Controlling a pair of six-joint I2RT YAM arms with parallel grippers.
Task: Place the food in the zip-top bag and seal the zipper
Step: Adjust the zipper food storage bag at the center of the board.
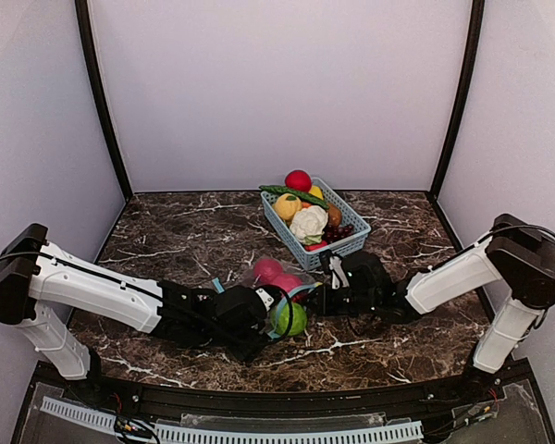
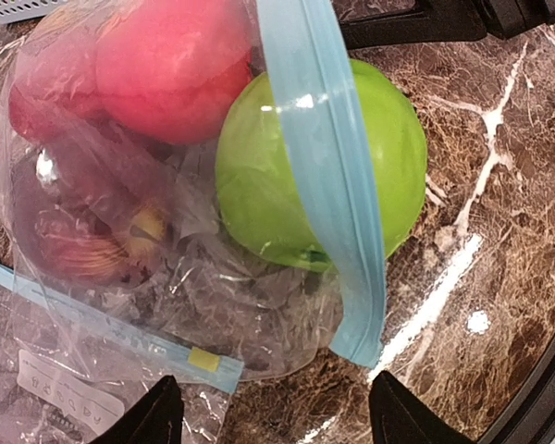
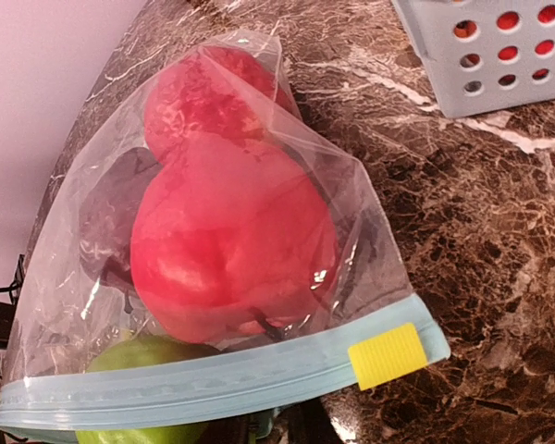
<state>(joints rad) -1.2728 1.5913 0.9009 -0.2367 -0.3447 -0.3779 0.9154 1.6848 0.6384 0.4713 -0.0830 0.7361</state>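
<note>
Black fingers of the left gripper frame the bottom of the wrist view, spread well apart, nothing pinched between them, and right ahead of them lies the clear zip-top bag. Look inside the bag: a big glossy pink-red fruit fills the middle, a second red one sits deeper toward the closed end, and a dark purplish piece is tucked beside them. At the bag's mouth sits the shiny green apple, only partly in, with the light-blue zipper strip draped across it. The mouth gapes, its two strips apart, and the small yellow slider sits at one end of the strip.

The right gripper is pressed in at the bag's right side, by the mouth; its fingers are nearly shut on the plastic.

Beyond the bag, up and to its right, stands the light-blue lattice basket with more food in it: a red round fruit, a yellow citrus, a white cauliflower. Under the bag and everything else, the dark brown marble-patterned table.
</note>
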